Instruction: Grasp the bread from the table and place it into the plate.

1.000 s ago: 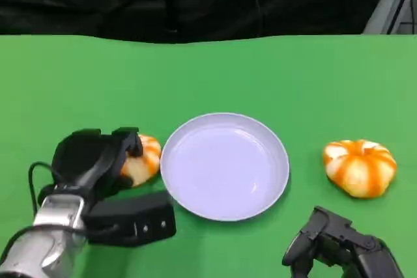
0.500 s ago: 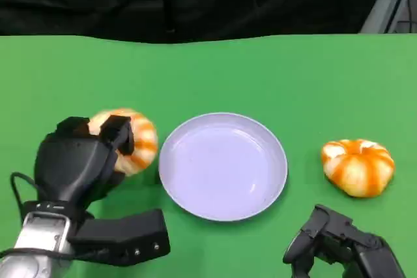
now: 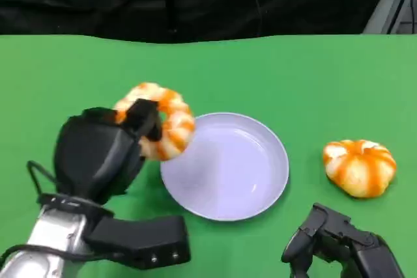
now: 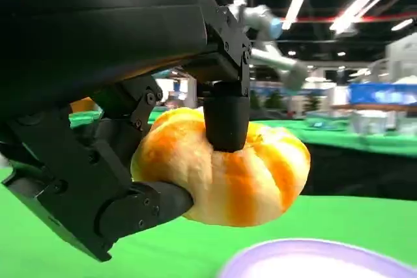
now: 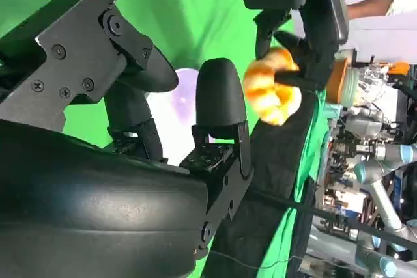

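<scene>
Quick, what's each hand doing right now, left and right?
Left hand: holding a bread roll, lifted beside the plate's rim.
Right hand: holding nothing, fingers apart, low near the table edge.

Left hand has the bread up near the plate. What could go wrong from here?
1. The left hand holds the bread over the plate's left rim, not its middle; released now, it may catch the rim and roll onto the table.
2. In the left wrist view the fingers grip only one side of the bread; it could slip.
</scene>
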Motion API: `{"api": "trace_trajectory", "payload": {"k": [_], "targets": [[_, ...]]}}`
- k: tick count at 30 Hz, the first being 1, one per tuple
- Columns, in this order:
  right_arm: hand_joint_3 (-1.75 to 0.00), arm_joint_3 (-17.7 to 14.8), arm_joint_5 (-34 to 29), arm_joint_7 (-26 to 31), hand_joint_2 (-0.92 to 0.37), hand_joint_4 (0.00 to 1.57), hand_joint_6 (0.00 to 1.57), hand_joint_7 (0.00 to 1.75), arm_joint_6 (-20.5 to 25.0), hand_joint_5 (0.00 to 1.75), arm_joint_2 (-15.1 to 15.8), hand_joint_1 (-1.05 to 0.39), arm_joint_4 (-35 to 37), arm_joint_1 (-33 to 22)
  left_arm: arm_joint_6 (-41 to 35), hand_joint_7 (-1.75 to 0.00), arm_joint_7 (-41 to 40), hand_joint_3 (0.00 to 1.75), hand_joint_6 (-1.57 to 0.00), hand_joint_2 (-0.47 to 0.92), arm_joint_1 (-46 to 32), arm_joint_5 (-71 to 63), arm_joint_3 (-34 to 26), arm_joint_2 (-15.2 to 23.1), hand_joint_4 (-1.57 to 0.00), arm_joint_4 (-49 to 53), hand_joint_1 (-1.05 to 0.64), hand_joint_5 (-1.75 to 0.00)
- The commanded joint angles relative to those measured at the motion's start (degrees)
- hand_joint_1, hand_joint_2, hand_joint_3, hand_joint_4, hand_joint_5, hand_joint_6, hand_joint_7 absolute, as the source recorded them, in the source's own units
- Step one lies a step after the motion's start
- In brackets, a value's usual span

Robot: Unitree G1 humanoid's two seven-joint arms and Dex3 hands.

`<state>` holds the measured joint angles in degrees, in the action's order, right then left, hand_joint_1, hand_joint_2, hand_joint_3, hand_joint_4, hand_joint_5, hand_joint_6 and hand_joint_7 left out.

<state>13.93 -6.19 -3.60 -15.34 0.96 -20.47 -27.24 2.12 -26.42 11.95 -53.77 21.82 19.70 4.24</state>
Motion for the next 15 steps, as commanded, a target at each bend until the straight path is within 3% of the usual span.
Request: {"api": "trace_trajectory", "payload": {"k": [1,8,12,13,14,15], "targets": [[-1.34,-0.34,0.21,0.40,-0.37,0.65,0.67,1.46,-0.59,1.68,0.36,-0.01,0.51,-0.17,1.37,-1.75,1.70,1.31,-0.75,0.30,2.16,0.63,0.50,-1.29,-0.96,0.19,-0.17,-1.75],[-1.31,-0.06,0.32,0.55,-0.38,0.65,0.67,1.45,-0.62,1.67,0.21,-0.04,0.55,-0.38,1.56,-1.75,8.68,1.34,-0.78,0.28,5.86,3.58,3.39,-6.49,-0.96,3.54,-0.17,-1.75],[-1.31,0.15,0.67,0.50,-0.38,0.65,0.67,1.45,-0.01,1.68,0.02,-0.04,0.30,-0.40,-0.75,-1.74,14.84,1.23,-0.76,0.36,8.11,5.73,4.27,-9.48,-0.93,7.34,-0.18,-1.75],[-1.31,0.17,0.70,0.52,-0.38,0.64,0.66,1.45,0.10,1.68,-0.02,-0.05,0.27,-0.40,-1.59,-1.50,16.44,1.12,-0.78,0.42,8.57,6.23,4.33,-9.99,-0.87,7.95,-0.19,-1.75],[-1.31,0.17,0.55,0.63,-0.38,0.64,0.66,1.45,-0.09,1.68,-0.06,-0.05,0.41,-0.35,-2.54,-1.41,18.36,1.08,-0.79,0.44,8.91,7.18,4.17,-10.48,-0.85,8.17,-0.20,-1.75],[-1.31,0.16,0.43,0.71,-0.38,0.65,0.67,1.45,-0.24,1.68,-0.08,-0.05,0.51,-0.32,-3.16,-1.20,19.61,0.97,-0.79,0.50,9.13,7.85,4.06,-10.77,-0.79,8.24,-0.22,-1.75]]}}
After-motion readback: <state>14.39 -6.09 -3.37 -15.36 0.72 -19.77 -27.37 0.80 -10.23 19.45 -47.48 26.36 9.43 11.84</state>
